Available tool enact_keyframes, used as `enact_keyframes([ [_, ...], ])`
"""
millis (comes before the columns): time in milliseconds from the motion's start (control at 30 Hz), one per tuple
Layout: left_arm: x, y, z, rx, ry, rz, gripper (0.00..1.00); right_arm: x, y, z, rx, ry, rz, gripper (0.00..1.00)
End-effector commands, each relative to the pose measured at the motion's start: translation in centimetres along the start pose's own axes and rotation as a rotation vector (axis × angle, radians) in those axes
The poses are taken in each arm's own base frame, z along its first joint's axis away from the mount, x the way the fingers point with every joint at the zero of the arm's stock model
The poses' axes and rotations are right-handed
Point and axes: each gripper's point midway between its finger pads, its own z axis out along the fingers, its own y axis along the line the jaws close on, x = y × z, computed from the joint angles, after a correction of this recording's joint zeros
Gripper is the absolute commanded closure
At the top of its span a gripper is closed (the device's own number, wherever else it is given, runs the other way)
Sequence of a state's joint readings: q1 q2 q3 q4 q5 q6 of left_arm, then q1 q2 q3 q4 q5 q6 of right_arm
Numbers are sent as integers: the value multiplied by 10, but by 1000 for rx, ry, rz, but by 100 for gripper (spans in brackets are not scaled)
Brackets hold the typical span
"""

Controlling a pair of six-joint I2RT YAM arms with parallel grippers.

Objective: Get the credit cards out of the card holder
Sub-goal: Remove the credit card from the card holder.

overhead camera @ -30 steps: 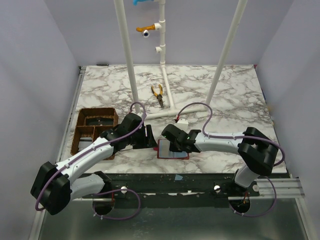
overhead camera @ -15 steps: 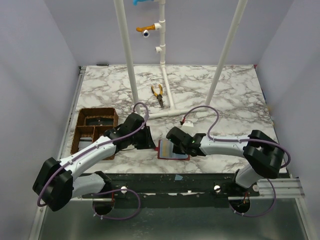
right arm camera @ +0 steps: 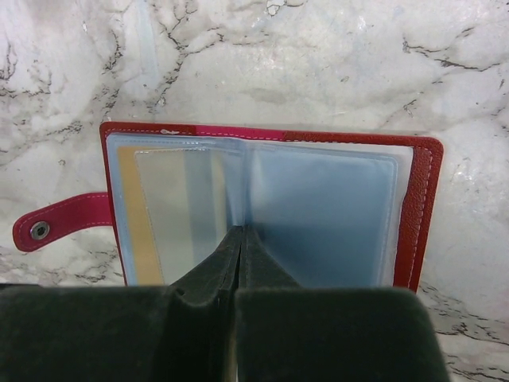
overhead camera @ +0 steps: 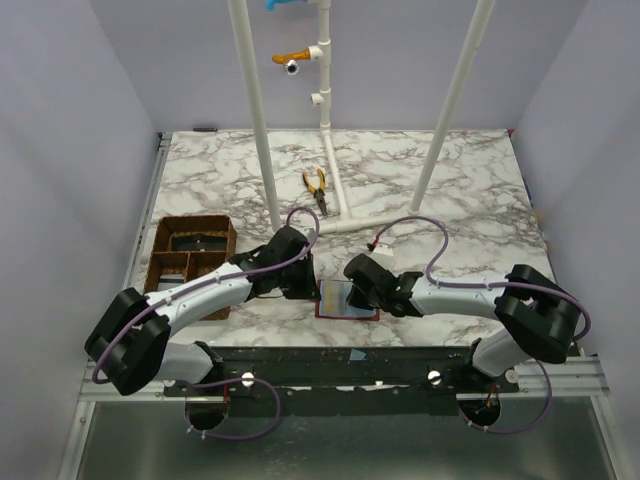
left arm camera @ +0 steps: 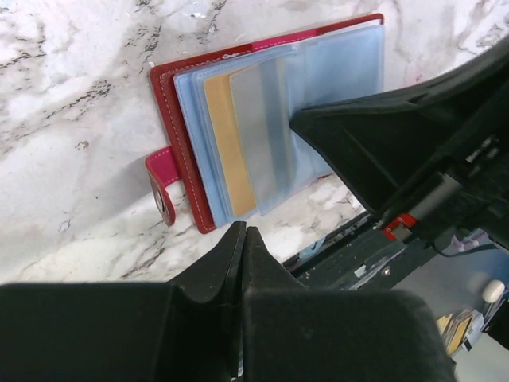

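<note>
The R gripper (right arm camera: 241, 232) is seen pressed shut, its black tips set down on the centre fold of the card holder (right arm camera: 334, 215); whether a sleeve is nipped between them cannot be told. The L gripper (left arm camera: 242, 232) is likewise closed tip to tip with nothing seen in it, held just off the holder's near-left corner, above the marble. The holder is laid open flat near the table's front edge, between the two wrists in the top view. A tan-orange card (right arm camera: 147, 239) is seen tucked in the left-hand sleeves; any print on it is too clouded by the plastic to be read. Vs. 0.5 s ago, the L arm has been stretched further right, so its wrist is now closer to the holder, while the R wrist has been shifted only slightly and the holder itself is unmoved. The cover is red leather-like stuff w/ pale stitching, the sleeves are clear blue-grey plastic, and a pink strap (right arm camera: 60, 223) w/ a metal snap is spread out to the side. The table (right arm camera: 318, 72) is white marble-patterned w/ grey veins. Further off, a brown compartment tray (overhead camera: 190, 262) is seen at left and yellow-handled pliers (overhead camera: 317, 188) by the white pipe frame (overhead camera: 255, 110).
</note>
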State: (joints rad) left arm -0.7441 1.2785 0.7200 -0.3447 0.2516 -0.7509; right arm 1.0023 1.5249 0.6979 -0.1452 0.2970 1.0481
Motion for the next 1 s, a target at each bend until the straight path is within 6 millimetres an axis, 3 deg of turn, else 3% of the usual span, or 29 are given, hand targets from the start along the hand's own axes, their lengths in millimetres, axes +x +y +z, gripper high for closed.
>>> enact_keyframes([
  [0,-8,-5,15,14,-11,7,100,40,-36,6,73,136,-17,99],
  [467,-8,3,50,-11,42,6,100,46,-43,6,65,153,1,99],
  [967,-1,6,67,-26,94,12,100,47,-45,7,59,161,9,99],
])
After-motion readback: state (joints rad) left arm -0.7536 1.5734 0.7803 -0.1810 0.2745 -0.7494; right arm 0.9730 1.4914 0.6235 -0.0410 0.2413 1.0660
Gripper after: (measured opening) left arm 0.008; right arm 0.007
